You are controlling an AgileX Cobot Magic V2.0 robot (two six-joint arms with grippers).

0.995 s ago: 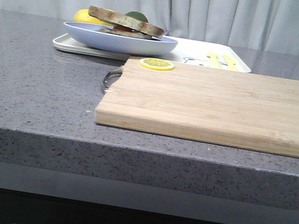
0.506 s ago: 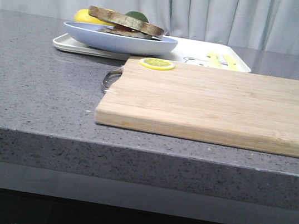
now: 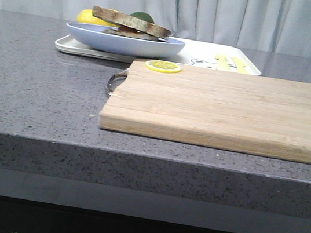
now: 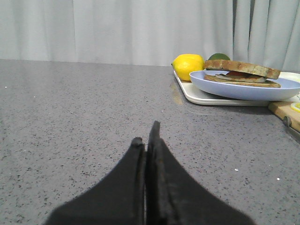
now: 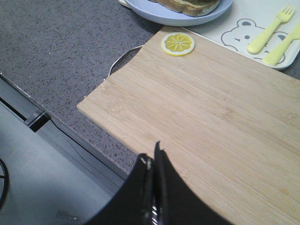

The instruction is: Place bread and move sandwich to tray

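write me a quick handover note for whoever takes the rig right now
Left gripper: shut, empty, low over the bare counter.
Right gripper: shut, empty, above the near edge of the cutting board.
Sandwich, top bread on, sits on the blue plate, and the plate rests on the white tray.
Both steps look done. Nothing obvious left; maybe park the arms.

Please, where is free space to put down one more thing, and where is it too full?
Most of the cutting board is bare, past the lemon slice at its far left corner. The grey counter left of it is bare too. The tray is crowded: blue plate, sandwich, yellow cutlery.
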